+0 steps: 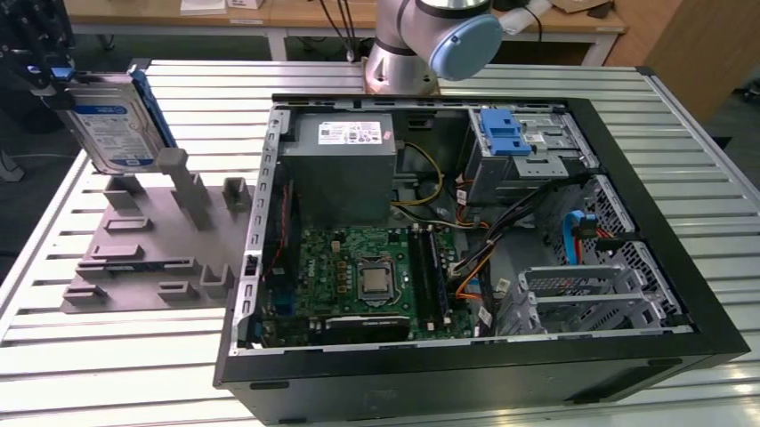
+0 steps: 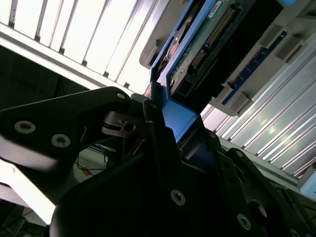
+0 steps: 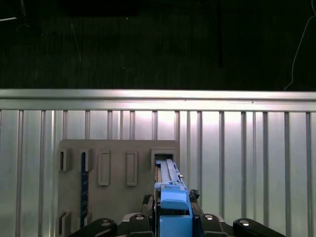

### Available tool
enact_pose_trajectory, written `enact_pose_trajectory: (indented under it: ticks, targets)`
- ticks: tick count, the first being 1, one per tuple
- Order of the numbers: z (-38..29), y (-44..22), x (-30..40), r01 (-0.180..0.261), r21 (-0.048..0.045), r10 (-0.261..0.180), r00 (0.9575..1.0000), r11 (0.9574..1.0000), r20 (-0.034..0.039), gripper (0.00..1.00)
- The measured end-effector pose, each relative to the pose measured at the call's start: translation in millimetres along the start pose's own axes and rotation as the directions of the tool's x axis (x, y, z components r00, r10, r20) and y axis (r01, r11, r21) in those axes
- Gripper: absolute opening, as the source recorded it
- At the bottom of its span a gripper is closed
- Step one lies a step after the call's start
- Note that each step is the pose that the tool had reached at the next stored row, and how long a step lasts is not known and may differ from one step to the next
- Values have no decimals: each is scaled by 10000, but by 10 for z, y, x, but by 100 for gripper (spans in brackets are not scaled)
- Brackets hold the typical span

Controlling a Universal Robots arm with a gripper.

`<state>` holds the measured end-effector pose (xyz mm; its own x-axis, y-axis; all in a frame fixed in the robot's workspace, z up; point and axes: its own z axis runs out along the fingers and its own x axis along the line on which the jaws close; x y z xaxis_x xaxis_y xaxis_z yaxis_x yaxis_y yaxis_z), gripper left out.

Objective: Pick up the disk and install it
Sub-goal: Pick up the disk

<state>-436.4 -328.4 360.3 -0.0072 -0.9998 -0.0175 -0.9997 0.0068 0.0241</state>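
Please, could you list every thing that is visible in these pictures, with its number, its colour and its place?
disk: one, silver with a white-and-blue label, in a blue carrier; upright over the holder, at the exterior view's left.
holder: one, grey, with slots; on the table beside the computer case.
computer case: one, black, open; on the table.
power supply: one, grey; inside the case.
motherboard: one, green; inside the case.
drive cage: one, grey metal; inside the case.
blue latch: one, blue; on top of the drive cage.
table: one, silver, slatted; under everything.
arm: one, grey with a light-blue cap; base behind the case.
gripper: one, black; shut on the disk's blue end tab.
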Motion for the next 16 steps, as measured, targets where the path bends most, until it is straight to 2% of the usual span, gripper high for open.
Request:
enact_pose_trajectory:
  ticks: [16]
  targets:
    - [-44, 1, -1, 0, 3, 0, 10000, 10000, 1, 36]
